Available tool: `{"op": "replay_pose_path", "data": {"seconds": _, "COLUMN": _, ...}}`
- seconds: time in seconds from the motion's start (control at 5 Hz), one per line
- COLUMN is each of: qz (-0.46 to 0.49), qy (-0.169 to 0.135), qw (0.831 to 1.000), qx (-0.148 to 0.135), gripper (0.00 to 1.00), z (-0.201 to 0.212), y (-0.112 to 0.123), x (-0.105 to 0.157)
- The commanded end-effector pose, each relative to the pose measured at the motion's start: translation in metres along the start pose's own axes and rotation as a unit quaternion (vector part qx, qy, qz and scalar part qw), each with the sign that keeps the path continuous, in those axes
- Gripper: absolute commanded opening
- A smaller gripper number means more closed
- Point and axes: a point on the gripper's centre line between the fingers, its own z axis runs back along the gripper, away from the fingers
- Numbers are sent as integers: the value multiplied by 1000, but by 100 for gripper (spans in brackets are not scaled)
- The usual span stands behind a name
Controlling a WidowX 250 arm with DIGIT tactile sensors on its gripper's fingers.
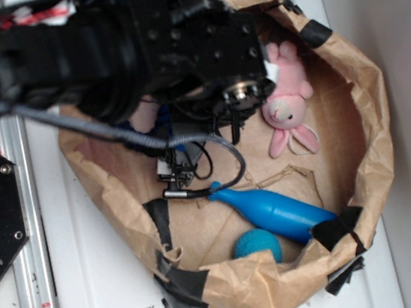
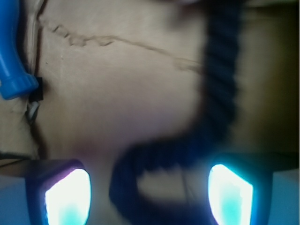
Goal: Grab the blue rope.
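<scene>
The blue rope is a thick, twisted dark navy cord on the brown paper floor. In the wrist view it runs down the right side, then curls left into a loop low in the middle. My gripper is open and hangs close over that loop. The left pad and the right pad glow white-cyan on either side of the curl, not touching it. In the exterior view the black arm covers the rope, and the gripper points down into the bag.
A crumpled brown paper bag wall with black tape patches rings everything. Inside lie a glossy blue bottle-shaped toy, also at the wrist view's left edge, a teal ball and a pink plush bunny.
</scene>
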Motion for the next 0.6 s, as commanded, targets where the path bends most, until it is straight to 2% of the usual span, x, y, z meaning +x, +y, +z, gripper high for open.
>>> {"op": "replay_pose_path", "data": {"seconds": 0.0, "qz": 156, "qy": -4, "qw": 987, "qx": -34, "gripper": 100, "z": -6, "y": 2, "x": 13}}
{"op": "replay_pose_path", "data": {"seconds": 0.2, "qz": 211, "qy": 2, "qw": 977, "qx": -27, "gripper": 100, "z": -6, "y": -2, "x": 17}}
{"op": "replay_pose_path", "data": {"seconds": 0.4, "qz": 213, "qy": 5, "qw": 977, "qx": -29, "gripper": 100, "z": -6, "y": -4, "x": 22}}
